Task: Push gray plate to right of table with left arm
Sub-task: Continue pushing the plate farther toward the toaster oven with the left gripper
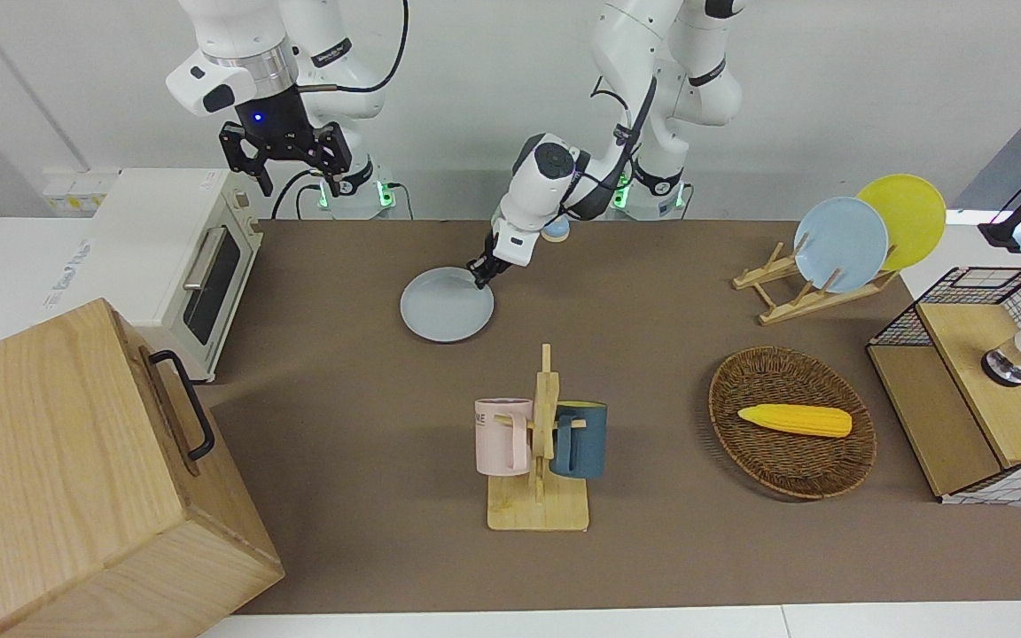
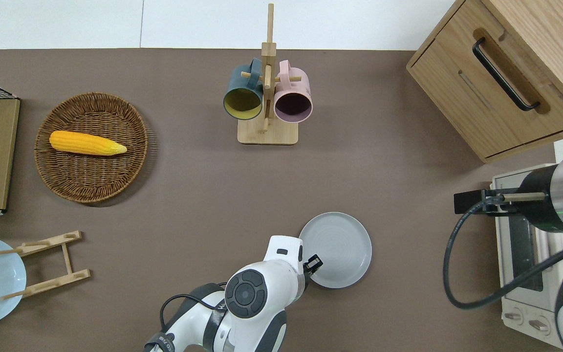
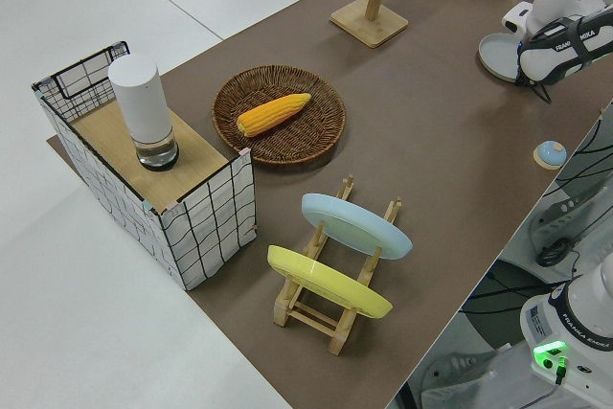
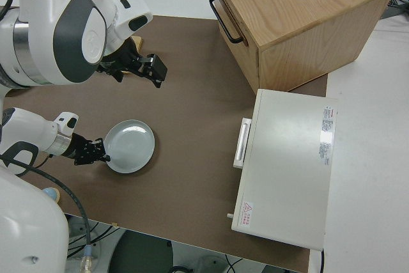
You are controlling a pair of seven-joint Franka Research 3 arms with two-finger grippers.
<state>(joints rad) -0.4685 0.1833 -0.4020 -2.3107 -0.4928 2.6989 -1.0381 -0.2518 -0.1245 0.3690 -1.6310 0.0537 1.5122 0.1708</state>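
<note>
Front view: the left gripper is low at the rim of the gray plate, on the edge toward the left arm's end of the counter. The plate lies flat, nearer to the robots than the mug rack and well apart from the toaster oven. The right gripper is parked.

Overhead view: the left gripper touches the plate at its rim. The fingers appear nearly closed and grip the plate's rim; the exact gap cannot be told. Bare counter lies between the plate and the toaster oven.

Right side view: the plate lies flat, with the gripper against its edge.

Judged risks: contact sits on a curved rim, so an off-centre push could spin the plate or let the fingers slip past it. Fingers riding over the shallow rim would tip the plate. Pushing too long would drive it into the toaster oven.
</note>
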